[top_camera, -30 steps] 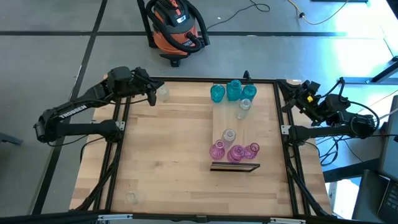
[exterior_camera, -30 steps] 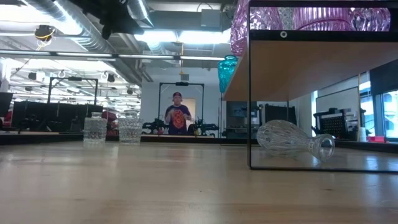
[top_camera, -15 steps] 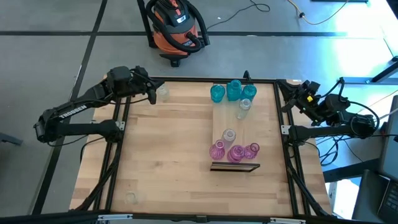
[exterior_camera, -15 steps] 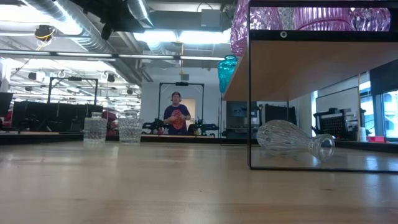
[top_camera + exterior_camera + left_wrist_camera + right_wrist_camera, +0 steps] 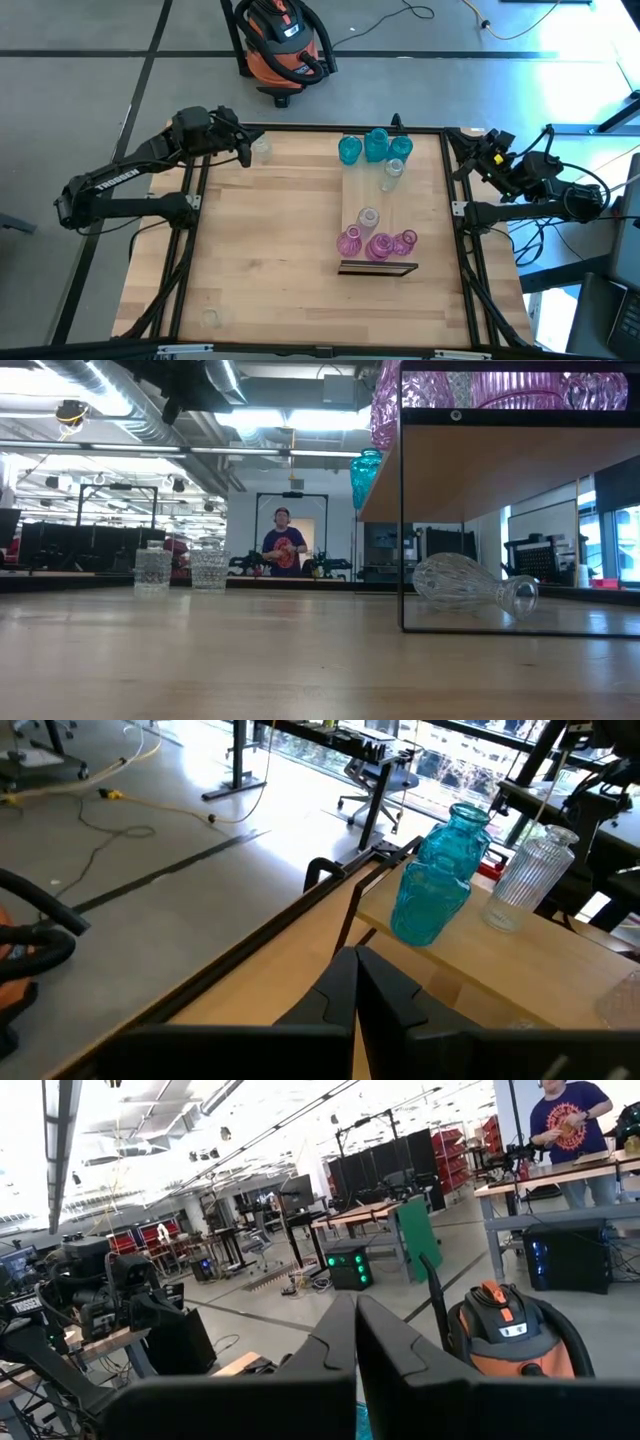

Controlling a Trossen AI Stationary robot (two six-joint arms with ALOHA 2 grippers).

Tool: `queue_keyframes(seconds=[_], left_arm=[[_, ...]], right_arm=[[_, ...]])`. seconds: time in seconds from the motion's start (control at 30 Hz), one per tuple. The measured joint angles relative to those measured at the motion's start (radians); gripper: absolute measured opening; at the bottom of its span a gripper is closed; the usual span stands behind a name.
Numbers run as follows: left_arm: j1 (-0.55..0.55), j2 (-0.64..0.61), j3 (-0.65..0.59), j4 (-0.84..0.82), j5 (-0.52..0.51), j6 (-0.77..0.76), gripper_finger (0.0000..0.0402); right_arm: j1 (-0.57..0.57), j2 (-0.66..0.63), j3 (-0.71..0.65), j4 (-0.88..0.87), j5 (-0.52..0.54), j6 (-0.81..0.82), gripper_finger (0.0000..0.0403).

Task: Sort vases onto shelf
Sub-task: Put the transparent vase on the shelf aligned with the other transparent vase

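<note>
The shelf [image 5: 378, 200] is a long light-wood board raised on a thin black frame, right of the table's middle. Three teal vases [image 5: 376, 146] stand at its far end and three pink vases [image 5: 378, 246] at its near end. Two clear vases [image 5: 368, 217] stand between them. Another clear vase [image 5: 470, 584] lies on its side on the table under the board. My left gripper [image 5: 243, 156] hovers shut at the far left corner, beside a clear vase [image 5: 262, 151]. My right gripper [image 5: 462, 145] is shut at the far right corner, holding nothing.
A clear vase [image 5: 210, 318] stands near the table's front left corner. Bare tabletop [image 5: 270, 240] lies left of the shelf. An orange vacuum cleaner [image 5: 285, 40] sits on the floor beyond the far edge. A person [image 5: 285, 545] stands far off in the room.
My left gripper has barely moved. The vases and the shelf stand as before.
</note>
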Motion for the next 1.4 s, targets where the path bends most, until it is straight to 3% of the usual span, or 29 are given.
queue_keyframes(seconds=[0.2, 0.33, 0.43, 0.67, 0.93, 1.17, 1.4], left_arm=[[0.069, 0.049, 0.002, -0.097, 0.029, 0.052, 0.0], [0.175, 0.139, 0.002, -0.115, 0.237, 0.133, 0.0007], [0.205, 0.244, 0.002, -0.11, 0.287, 0.233, 0.0033], [0.258, 0.436, 0.163, -0.234, 0.27, 0.389, 0.0134], [0.257, 0.54, 0.375, -0.501, 0.092, 0.528, 0.0218], [0.257, 0.628, 0.388, -0.607, 0.053, 0.538, 0.0234], [0.266, 0.708, 0.388, -0.611, -0.008, 0.467, 0.023]], right_arm=[[0.0, 0.0, 0.0, 0.0, 0.0, 0.0, 0.0], [0.0, 0.0, 0.0, 0.0, 0.0, 0.0, 0.0], [0.0, 0.0, 0.0, 0.0, 0.0, 0.0, 0.0], [0.0, 0.0, 0.0, 0.0, 0.0, 0.0, 0.0], [0.0, 0.0, 0.0, 0.0, 0.0, 0.0, 0.0], [0.0, 0.0, 0.0, 0.006, -0.001, 0.0, 0.0], [0.0, 0.0, 0.0, 0.006, -0.018, 0.0, 0.0]])
